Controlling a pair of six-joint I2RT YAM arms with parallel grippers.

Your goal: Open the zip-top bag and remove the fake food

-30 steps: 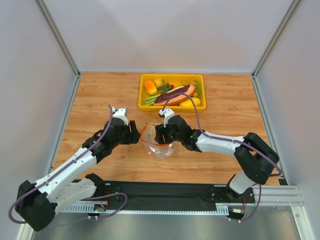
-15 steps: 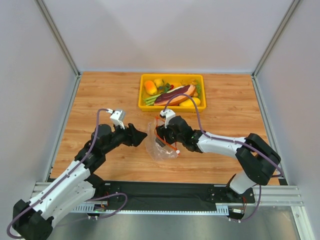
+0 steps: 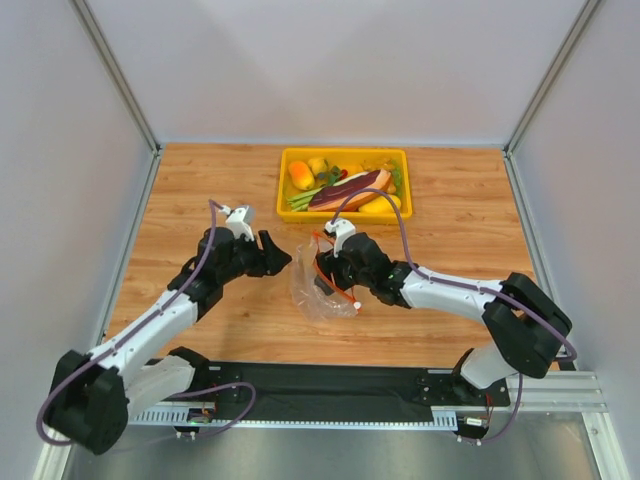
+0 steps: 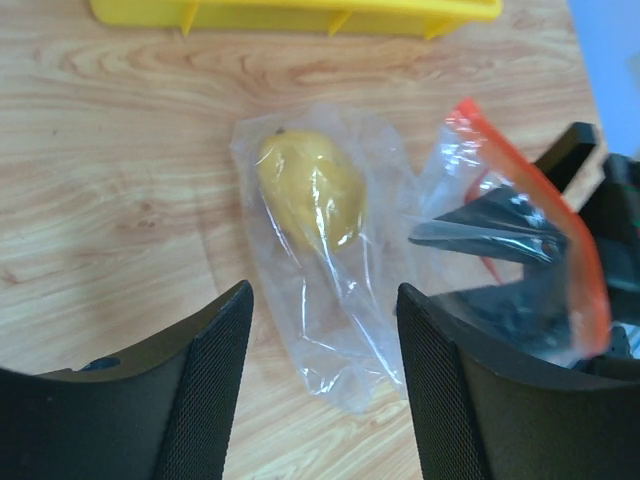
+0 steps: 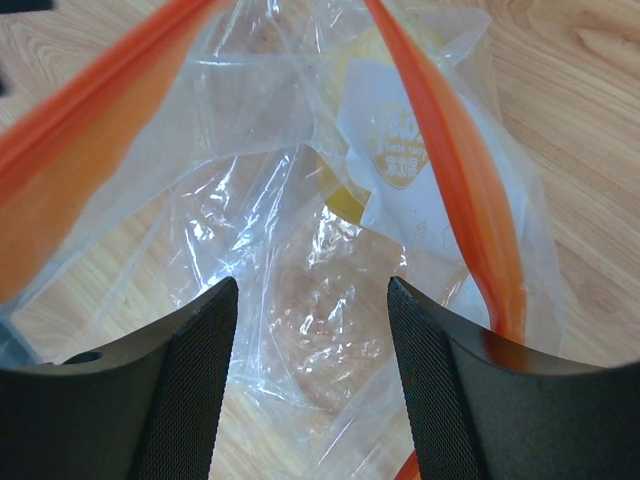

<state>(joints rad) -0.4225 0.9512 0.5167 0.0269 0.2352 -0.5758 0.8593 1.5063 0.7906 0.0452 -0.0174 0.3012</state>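
Note:
The clear zip-top bag (image 3: 318,296) lies on the wooden table between my arms, its red-orange zip strip (image 4: 545,235) open. A small yellow fruit (image 4: 310,190) sits inside it and shows faintly in the right wrist view (image 5: 345,197). My left gripper (image 3: 280,256) is open and empty just left of the bag, and the bag's closed end lies beyond its fingers (image 4: 322,330). My right gripper (image 5: 312,320) is open, its fingers inside the bag's mouth between the two halves of the strip (image 5: 450,170). The white slider tab is visible.
A yellow tray (image 3: 345,152) at the back centre holds a maroon meat slice (image 3: 350,190), an orange piece (image 3: 301,175), a leek and other toy food. Grey walls enclose the table on three sides. The arms' black base rail runs along the near edge.
My left gripper still hangs open beside the bag. The bag has slumped toward the right gripper, which still reaches into its mouth.

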